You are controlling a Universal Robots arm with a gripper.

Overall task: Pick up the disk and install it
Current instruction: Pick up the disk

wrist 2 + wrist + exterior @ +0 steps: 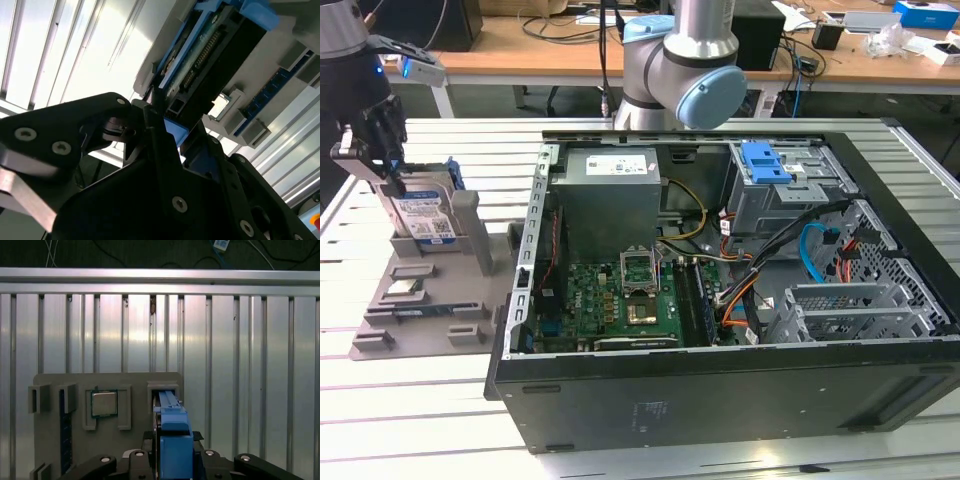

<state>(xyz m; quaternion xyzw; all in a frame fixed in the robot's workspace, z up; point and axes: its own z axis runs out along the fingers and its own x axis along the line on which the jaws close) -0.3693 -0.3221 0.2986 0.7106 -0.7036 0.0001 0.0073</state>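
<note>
Here, upper left in the exterior view, the gripper clamps the disk, upright in a grey holder; it looks stiff, weighty, shock-sensitive, best held by its bracketed edges.

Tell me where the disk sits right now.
The disk stands on edge in the grey holder at the exterior view's left, beside the open computer case, with the gripper at its upper end.
</note>
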